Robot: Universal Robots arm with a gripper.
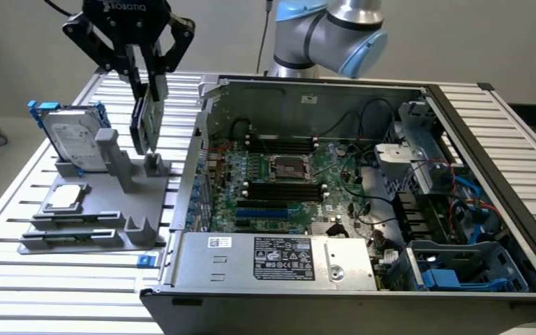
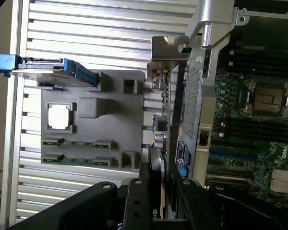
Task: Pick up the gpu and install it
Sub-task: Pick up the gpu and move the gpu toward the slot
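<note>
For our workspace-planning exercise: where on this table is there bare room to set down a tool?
Bare slats lie between the grey holder and the table's near edge. Crowded: the computer case and the narrow gap beside it, where the fingers hold the gpu.

Matt plastic holder (image 1: 123, 199), ribbed metal table (image 1: 54, 279), metal-bracketed gpu (image 1: 143, 120)

Bright, even, diffuse light is falling across the exterior view, and shadows around the grey fixture (image 1: 109, 209) are showing faint and soft. The slatted table (image 1: 26, 272) is glaring pale. The computer case (image 1: 343, 314) interior is sitting in shade. In the wrist view, the gripper (image 2: 161, 184) is reading near-black, and the gpu (image 2: 159, 139) it is clamping is looking dim.
</note>
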